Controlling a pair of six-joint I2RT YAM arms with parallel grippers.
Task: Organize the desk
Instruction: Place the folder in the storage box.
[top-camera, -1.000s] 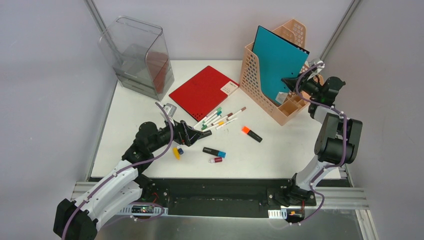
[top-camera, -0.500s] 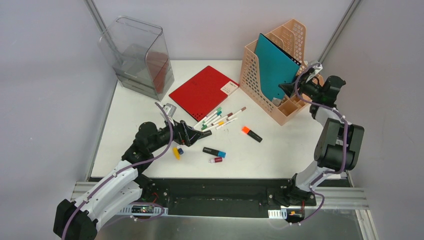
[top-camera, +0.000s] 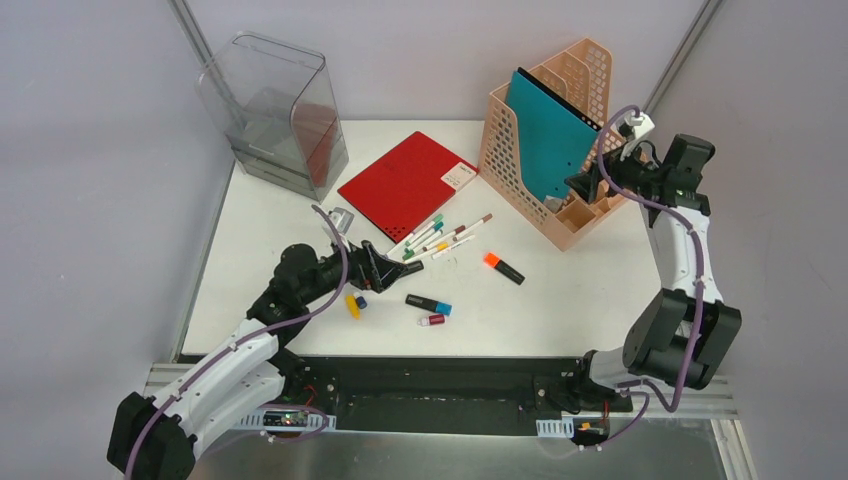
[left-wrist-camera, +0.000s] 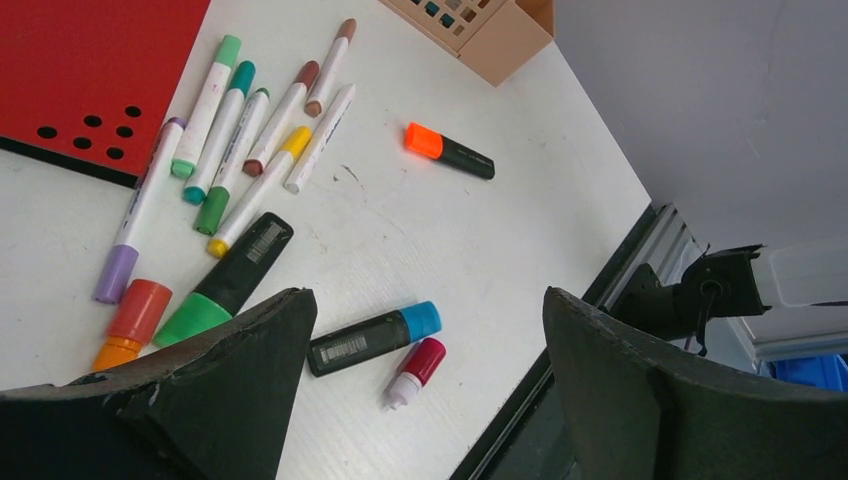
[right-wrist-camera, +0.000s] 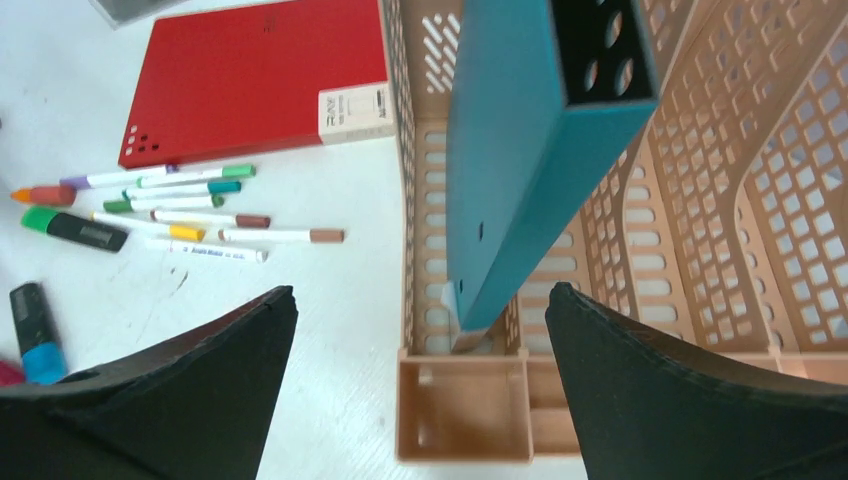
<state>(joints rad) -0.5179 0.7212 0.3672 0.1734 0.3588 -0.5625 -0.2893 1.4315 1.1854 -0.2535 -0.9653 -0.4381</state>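
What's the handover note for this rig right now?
Left gripper: open, empty, above the loose markers.
Right gripper: open, empty, by the teal flat folder.
Done: the folder stands in the peach perforated plastic file rack.
To do: the red flat notebook and the markers lie loose on the white flat desk.
Clear plastic bin stands at the far left corner.

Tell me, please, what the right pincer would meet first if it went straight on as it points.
The right pincer would probably meet the teal folder standing in the tan file rack; depth is unclear.
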